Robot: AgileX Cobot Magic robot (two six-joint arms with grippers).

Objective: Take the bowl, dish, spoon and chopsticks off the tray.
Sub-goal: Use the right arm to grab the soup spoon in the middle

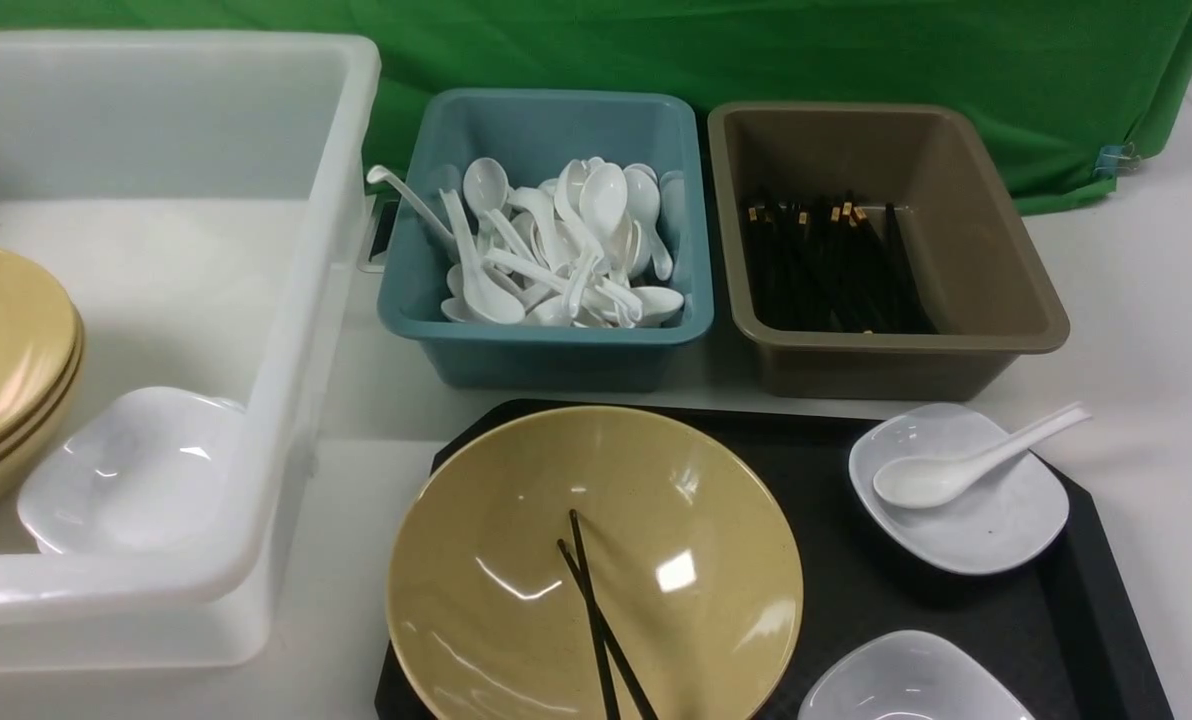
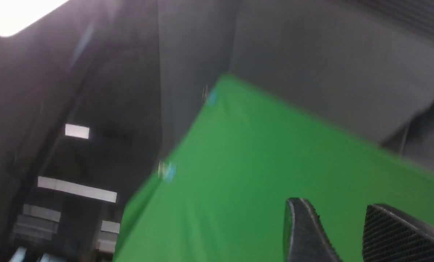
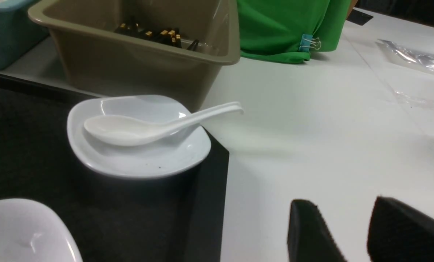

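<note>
Front view, far left: white crate (image 1: 301, 300) w/ stacked mustard bowls (image 1: 6, 350) and a white dish (image 1: 126, 470) inside. That's prob. the drop spot for crockery.

Upper centre: blue tub (image 1: 546, 355) full of white spoons (image 1: 566, 250).

Lower centre: the bowl (image 1: 496, 580) sits on the left part of the black tray (image 1: 856, 600). The 2 chopsticks (image 1: 596, 610) lie crossed inside it, near ends running off the bottom edge.

Upper right: brown tub (image 1: 966, 260) holding black chopsticks, so each item type seems to have its own bin behind the tray.

Right: squarish dish (image 1: 996, 530) on the tray's far right corner. The spoon (image 1: 941, 478) rests w/ its scoop in the dish and its handle poking past the rim toward the white table (image 1: 1156, 330). That handle looks easy to pinch. A 2nd white dish (image 1: 906, 680) sits bottom right, cut by the frame.

No arm shows in the front view.

Left wrist view is blurred. The left gripper (image 2: 337, 203) is at lower right, jaws partly apart w/ nothing btwn them, facing green cloth (image 2: 257, 163). No task item is in sight, so its relation to them can't be told.

Right wrist view: the right gripper (image 3: 342, 203) is at lower right, jaws likewise partly apart and empty, over bare table beside the tray. Spoon and dish lie up-left of it in the frame, well apart, tray rim btwn.
</note>
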